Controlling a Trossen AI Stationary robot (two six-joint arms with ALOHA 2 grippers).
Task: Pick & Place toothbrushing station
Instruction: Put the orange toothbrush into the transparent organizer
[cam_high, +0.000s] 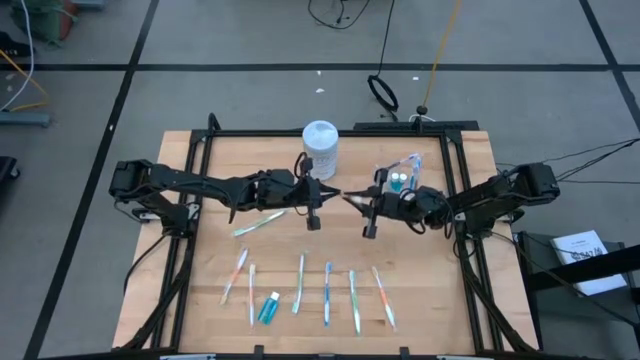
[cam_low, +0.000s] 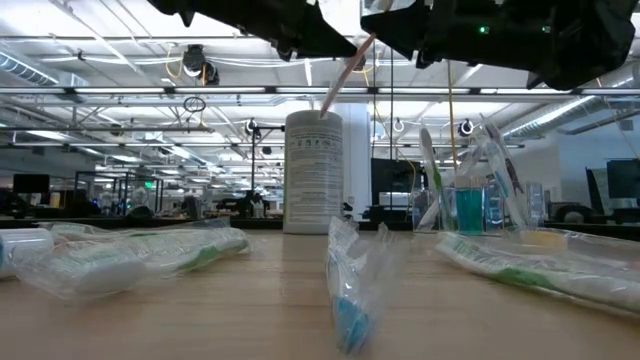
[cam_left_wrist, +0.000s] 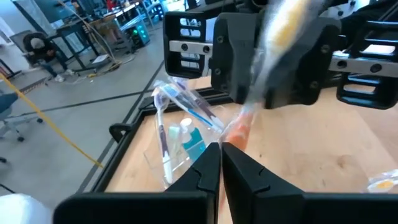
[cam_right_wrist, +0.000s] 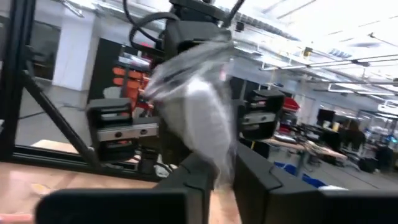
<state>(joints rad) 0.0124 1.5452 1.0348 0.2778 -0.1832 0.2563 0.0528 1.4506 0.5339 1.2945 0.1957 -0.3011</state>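
Note:
An orange-pink toothbrush in a clear wrapper (cam_low: 345, 68) hangs slanted in the air between my two grippers, above the table's middle. My left gripper (cam_high: 322, 193) is shut on one end and my right gripper (cam_high: 350, 200) on the other. The clear cup (cam_high: 400, 178), behind my right gripper, holds several toothbrushes and a teal tube. On the table lie a green toothbrush (cam_high: 260, 222), a row of several wrapped toothbrushes (cam_high: 327, 293) and a teal toothpaste tube (cam_high: 268, 307). My left gripper pinches the toothbrush's orange end (cam_left_wrist: 235, 134) between its two fingers, coming level from the table's left. The brush runs on from the fingers toward the right gripper, clear of the table. My right gripper pinches the wrapped other end (cam_right_wrist: 211, 146) between its two fingers, coming from the table's right. The wrapper bulges out beyond the fingers; the brush is clear of the table.
A tall white canister (cam_high: 320, 148) stands at the far middle of the table, just behind the two grippers. A black frame (cam_high: 455, 200) runs along the table's edges. There is bare wood between the grippers and the row of toothbrushes.

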